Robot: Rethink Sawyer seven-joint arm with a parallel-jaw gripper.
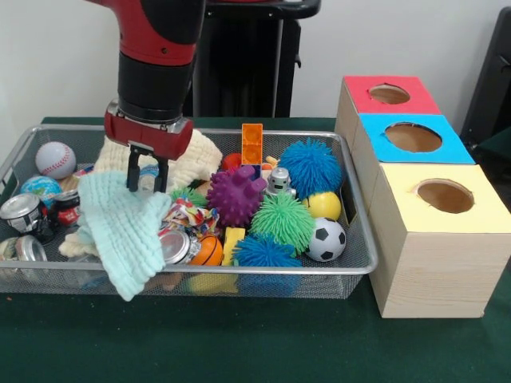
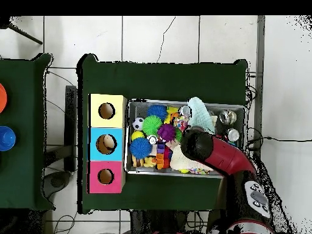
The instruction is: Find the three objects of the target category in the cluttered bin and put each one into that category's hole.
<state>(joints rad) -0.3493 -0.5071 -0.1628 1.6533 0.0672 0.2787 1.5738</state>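
Still searching: your gripper hangs part-open and empty over the cloth.
You'd next lower and pinch; bin sits at the boxes' 9 o'clock.

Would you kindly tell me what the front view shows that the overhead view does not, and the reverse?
Only the front view shows the claw, open above the pale blue cloth, plus the baseball and the soccer ball from the side. Only the overhead view shows the tiled floor and a second green table. Both show the bin and the three boxes' holes, such as the yellow box.
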